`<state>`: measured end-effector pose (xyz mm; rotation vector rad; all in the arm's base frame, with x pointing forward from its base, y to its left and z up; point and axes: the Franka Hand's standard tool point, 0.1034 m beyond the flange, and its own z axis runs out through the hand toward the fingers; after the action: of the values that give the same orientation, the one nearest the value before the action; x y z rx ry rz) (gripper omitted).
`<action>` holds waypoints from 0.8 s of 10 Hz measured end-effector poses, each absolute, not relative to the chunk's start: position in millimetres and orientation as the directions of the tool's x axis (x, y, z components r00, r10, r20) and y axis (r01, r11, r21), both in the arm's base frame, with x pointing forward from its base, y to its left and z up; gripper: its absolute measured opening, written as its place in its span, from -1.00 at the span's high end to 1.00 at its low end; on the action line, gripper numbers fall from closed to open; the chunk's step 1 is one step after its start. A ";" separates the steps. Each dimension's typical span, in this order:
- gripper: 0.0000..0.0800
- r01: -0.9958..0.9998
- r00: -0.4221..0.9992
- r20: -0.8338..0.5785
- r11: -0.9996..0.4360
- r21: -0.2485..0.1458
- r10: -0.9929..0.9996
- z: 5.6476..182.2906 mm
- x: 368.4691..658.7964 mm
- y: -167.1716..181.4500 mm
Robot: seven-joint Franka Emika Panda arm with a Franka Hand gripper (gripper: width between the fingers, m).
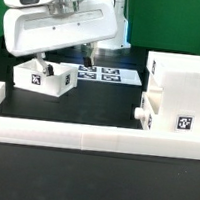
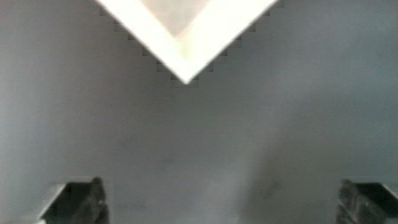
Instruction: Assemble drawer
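One white arm (image 1: 56, 25) leans in over the table's far edge, its broad, smooth wrist casing held tilted above the black table (image 1: 97, 106). In the wrist view the gripper (image 2: 222, 205) stands wide, its two dark fingertips (image 2: 71, 202) well apart with only matte grey surface between them, gripping nothing; a white pointed wedge (image 2: 187, 35) enters that view opposite the fingertips, perhaps the corner of some flat white part, too blurred to name.

Smooth white plastic makes up the drawer; its tall boxy housing (image 1: 181, 77) sits on the table at the exterior view's right, with a knobbed tray (image 1: 156, 104) against its lower front and the small round knob (image 1: 140, 111) facing outward; the loose tray (image 1: 45, 79), open-topped and square-tagged, lies near the far corner at the exterior view's left, under the arm. Beside it the thin marker board (image 1: 103, 74) lies flat by the far edge; a long low rail (image 1: 84, 136) runs across the table.
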<state>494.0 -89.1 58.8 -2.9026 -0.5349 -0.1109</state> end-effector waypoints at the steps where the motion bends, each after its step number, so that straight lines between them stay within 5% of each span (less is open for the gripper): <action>1: -0.62 0.284 0.957 0.104 -0.944 -0.170 0.270 59.9 492.4 -91.0; 8: -0.62 -0.264 0.963 0.009 -0.946 -0.189 -0.270 64.8 446.1 -100.5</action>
<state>446.1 -100.5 64.8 -2.9264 0.4015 -0.0511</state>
